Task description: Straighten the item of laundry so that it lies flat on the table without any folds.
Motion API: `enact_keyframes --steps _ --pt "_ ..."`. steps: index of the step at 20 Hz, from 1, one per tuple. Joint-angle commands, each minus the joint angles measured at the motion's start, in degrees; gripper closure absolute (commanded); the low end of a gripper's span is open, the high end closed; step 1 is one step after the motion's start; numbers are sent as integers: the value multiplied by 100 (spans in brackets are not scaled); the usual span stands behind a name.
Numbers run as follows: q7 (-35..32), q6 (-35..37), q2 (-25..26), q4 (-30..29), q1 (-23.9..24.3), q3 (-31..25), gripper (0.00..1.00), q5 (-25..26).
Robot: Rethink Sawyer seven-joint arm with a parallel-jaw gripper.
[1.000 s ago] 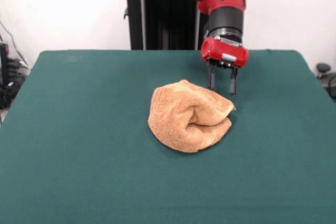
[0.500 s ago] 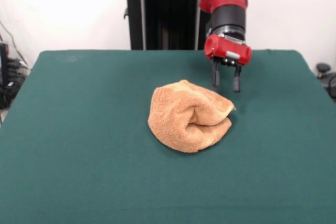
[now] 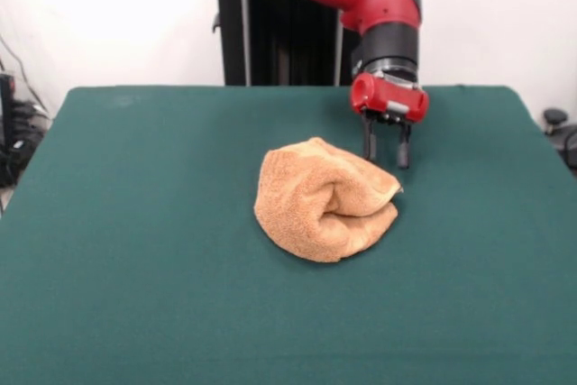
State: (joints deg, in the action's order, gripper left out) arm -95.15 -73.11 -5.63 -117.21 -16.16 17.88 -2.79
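Green felt covers the table (image 3: 135, 223), with a white wall and a dark pedestal at 12 o'clock. At the middle, a touch toward 3 o'clock, sits the towel (image 3: 320, 203), bunched into a rounded lump. Its cloth is doubled over itself, with a deep crease opening toward 3 o'clock, where an upper flap overhangs a lower roll. None of it lies flat, so the straightening is not done.

At the towel's 1 o'clock hangs the gripper (image 3: 385, 152), pointing straight down from the red arm, its two dark fingers (image 3: 369, 143) spread apart with nothing between them. The tips appear just beside the lump's far edge; whether they touch the cloth or the felt I cannot tell.

That placement likely has a reason: the overhanging flap's corner is the loosest free edge, the easiest thing to pinch and draw outward toward 3 o'clock to undo the fold.
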Motion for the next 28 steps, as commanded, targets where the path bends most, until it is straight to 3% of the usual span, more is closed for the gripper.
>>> enact_keyframes --steps 1,22,28 --pt "-129 195 192 908 -285 -46 0 -488" --pt "-315 -124 100 577 -743 460 0 -1079" --pt "-527 -182 235 752 -660 460 0 -960"
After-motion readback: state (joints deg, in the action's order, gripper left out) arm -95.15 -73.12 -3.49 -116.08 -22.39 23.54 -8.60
